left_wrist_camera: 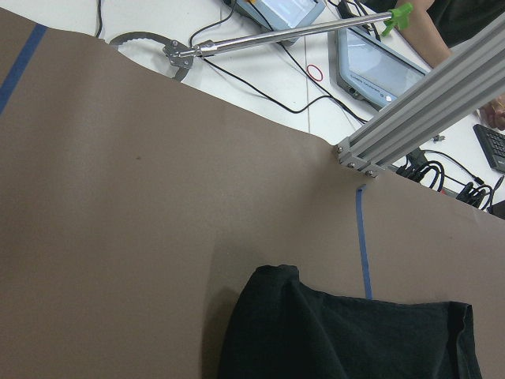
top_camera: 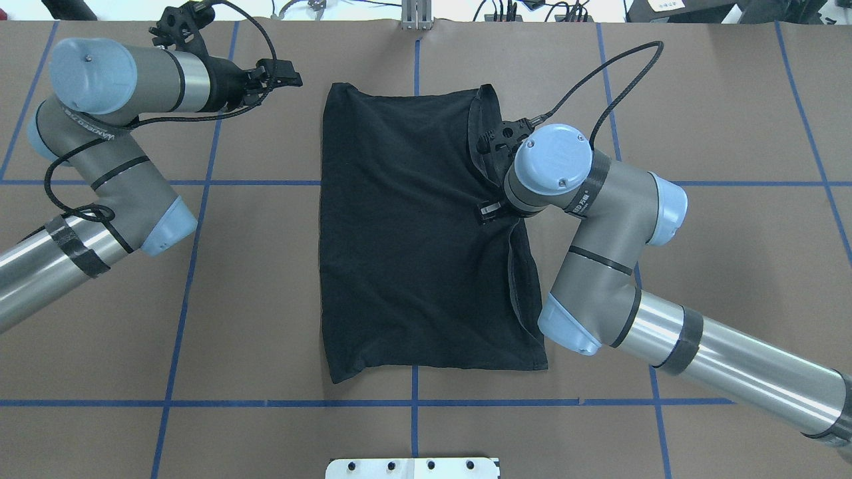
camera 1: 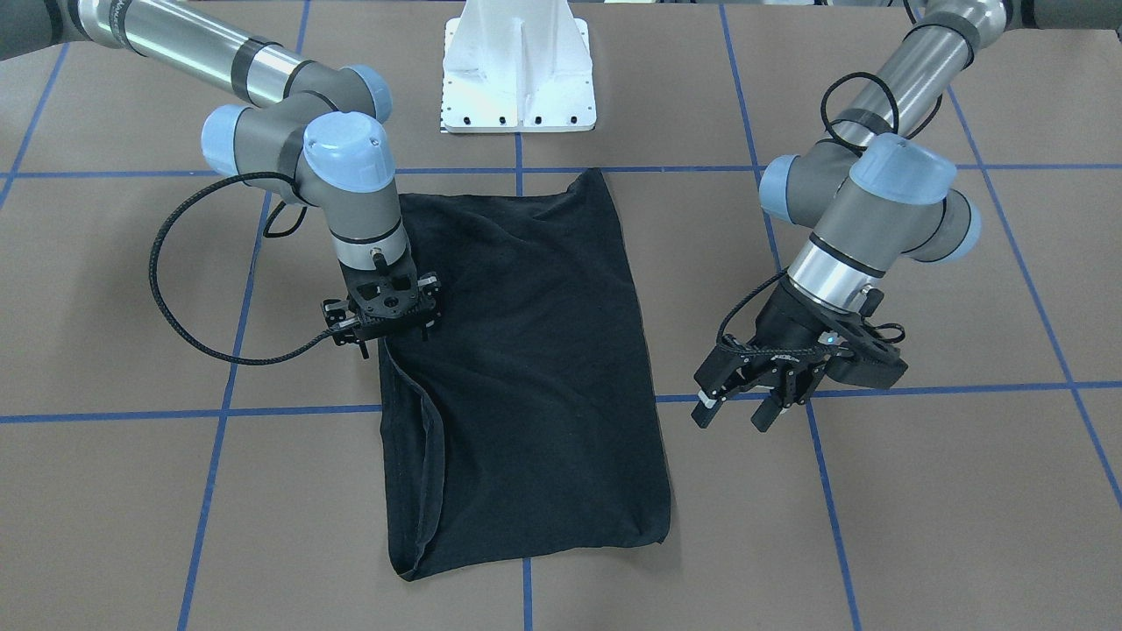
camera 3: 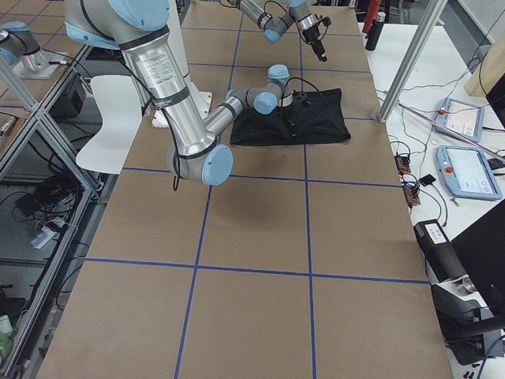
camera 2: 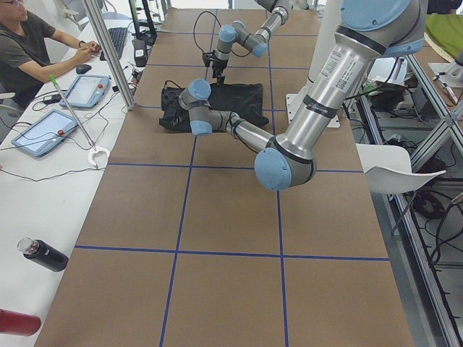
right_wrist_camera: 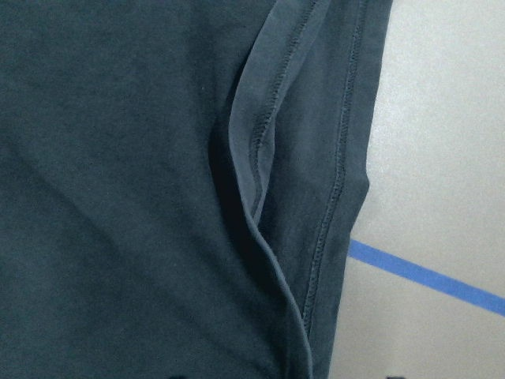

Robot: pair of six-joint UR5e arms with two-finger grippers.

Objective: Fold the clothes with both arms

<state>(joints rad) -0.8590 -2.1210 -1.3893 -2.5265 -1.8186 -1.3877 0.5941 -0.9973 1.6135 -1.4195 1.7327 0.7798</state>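
On the middle of the brown table (camera 1: 920,526) lies the black T-shirt (camera 1: 526,368), folded to a long rectangle. Its short ends point toward the robot and away from it, and it lies flat across one of the blue tape lines (camera 1: 877,390). The end nearer the robot is just in front of the white pedestal base (camera 1: 517,61). Only plain black cloth shows on the upper side.

Along the long side on the robot's right, several hemmed edges lie one over the other. The right wrist view shows one stitched hem lifted a little from the layer under it, with a dark gap between them.

The right arm (camera 1: 351,184) bends down over this same side. The right gripper (camera 1: 386,329) points straight down and is just above the cloth at its edge, about halfway along. It is parted and does not pinch the cloth.

The left arm (camera 1: 877,210) is on the other side. The left gripper (camera 1: 732,412) hangs above bare table, beside the shirt and apart from it. Its two fingers stand wide apart and nothing is between them.

At the white side desk, in the exterior left view, a person (camera 2: 29,43) sits near two tablets (camera 2: 43,132).
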